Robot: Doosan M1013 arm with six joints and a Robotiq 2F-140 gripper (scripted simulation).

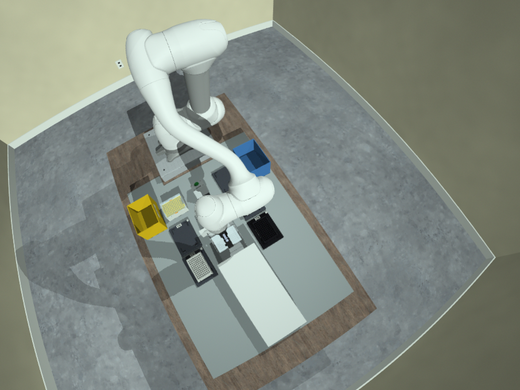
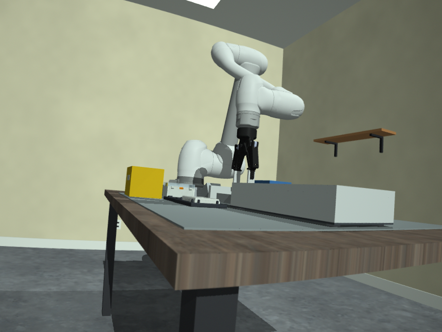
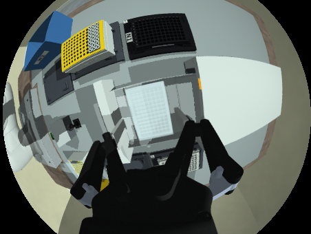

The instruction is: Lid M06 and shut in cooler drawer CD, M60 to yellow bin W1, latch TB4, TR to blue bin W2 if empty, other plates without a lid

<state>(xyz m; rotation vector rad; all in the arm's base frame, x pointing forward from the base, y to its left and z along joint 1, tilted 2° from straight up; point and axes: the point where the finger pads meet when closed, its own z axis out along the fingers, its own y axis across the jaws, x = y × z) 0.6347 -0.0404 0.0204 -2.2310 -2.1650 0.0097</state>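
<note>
Bench (image 2: 228, 250): wood top, grey mat (image 2: 214, 219)
Room: cream walls, mottled grey floor (image 1: 377, 125), wall shelf (image 2: 353, 136)
Gripper (image 2: 245, 174): fingers spread, holding nothing

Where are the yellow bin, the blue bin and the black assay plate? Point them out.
yellow bin (image 1: 153, 231): top view, its outer front wall.
blue bin (image 1: 261, 168): top view, its outer side wall.
black assay plate (image 3: 161, 31): wrist view, its well grid.
</note>
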